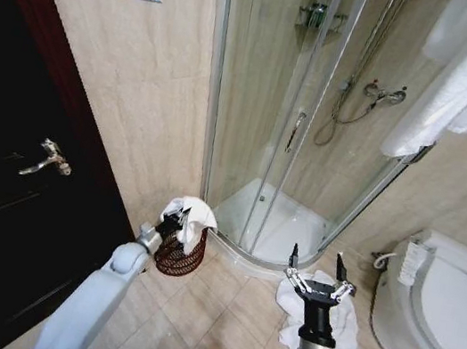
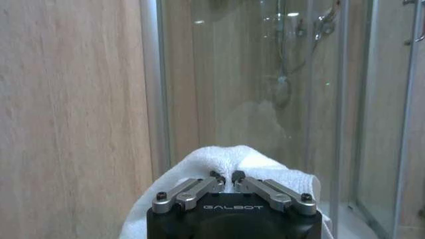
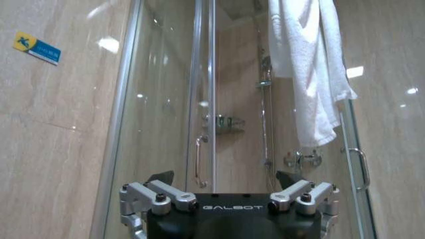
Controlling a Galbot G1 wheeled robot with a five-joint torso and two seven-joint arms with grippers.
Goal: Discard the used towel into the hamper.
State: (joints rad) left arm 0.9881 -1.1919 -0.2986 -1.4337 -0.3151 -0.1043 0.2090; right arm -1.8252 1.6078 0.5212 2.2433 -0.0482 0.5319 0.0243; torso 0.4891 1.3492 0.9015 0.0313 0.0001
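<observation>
Shower enclosure (image 1: 306, 124) is the big anchor here, glass corner unit, and everything sits off its front curb. Toilet (image 1: 442, 302) stands well to the robot's right of the shower. A second white towel (image 1: 316, 320) lies crumpled on the tiles just outside the shower curb, with the right gripper (image 1: 317, 266) above it, fingers spread wide and holding nothing. The hamper (image 1: 178, 260) stands on the floor beside the shower's left frame, against the wall. The left gripper (image 1: 173, 218) is over the hamper rim, clenched tight on the used towel (image 1: 194, 217), which bunches above the basket, partly hanging toward the shower side. Risk as I judge it: the towel is bulky against a small basket, so on release it could drape over the rim or slide onto the tiles, or a snagged fold could drag and tip the light hamper
</observation>
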